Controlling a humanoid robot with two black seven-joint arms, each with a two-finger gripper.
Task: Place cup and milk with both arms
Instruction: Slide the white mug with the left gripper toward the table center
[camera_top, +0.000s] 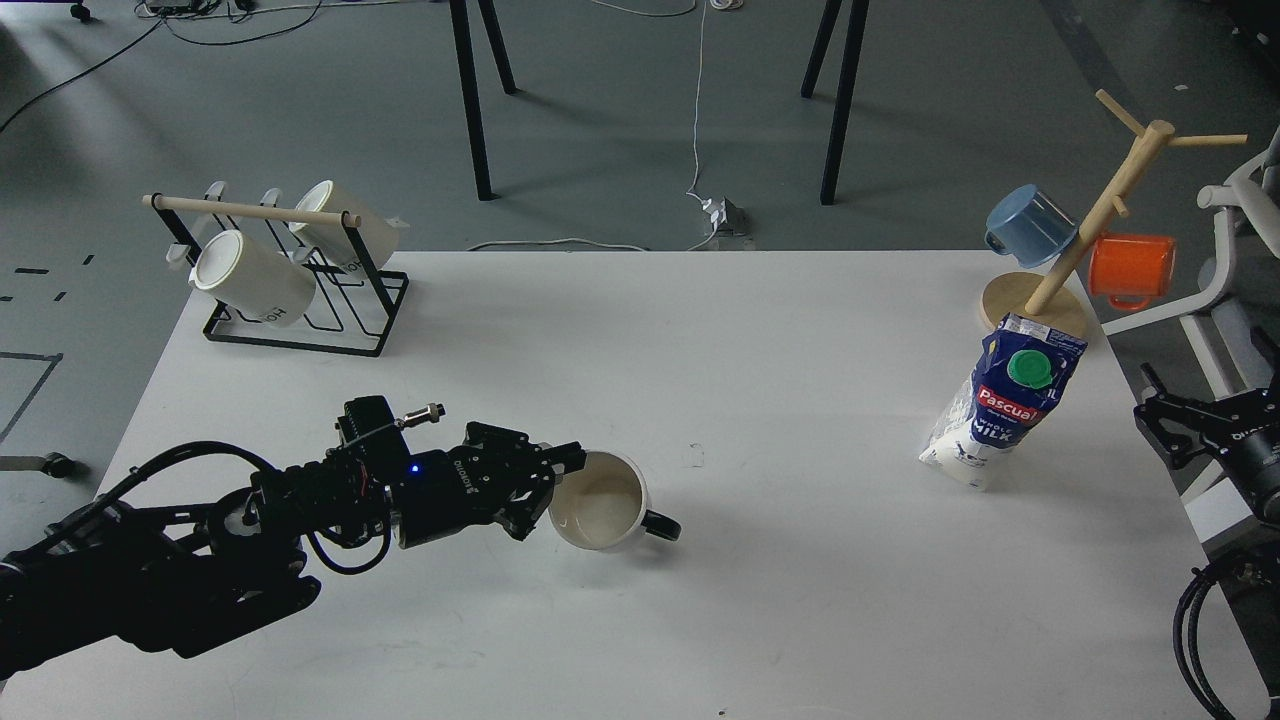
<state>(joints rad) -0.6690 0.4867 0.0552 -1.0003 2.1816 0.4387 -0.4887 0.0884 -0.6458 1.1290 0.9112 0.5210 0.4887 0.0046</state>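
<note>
The white table (640, 620) fills most of my view. My left arm reaches in from the near left, and my left gripper (560, 470) has its fingers clamped on the left rim of the cup (600, 500), which sits near the table's middle, tipped so its opening faces me, black handle pointing right. My right gripper (1165, 425) shows only at the right edge, off the table; I cannot tell whether it is spread or closed. The milk (1005, 405) stands leaning on the right side of the table, green cap facing me, just in front of the wooden mug tree (1090, 230) that carries a blue cup (1030, 225) and an orange cup (1132, 268). At the far left a black wire rack (300, 320) holds two cream mugs (250, 278)
</note>
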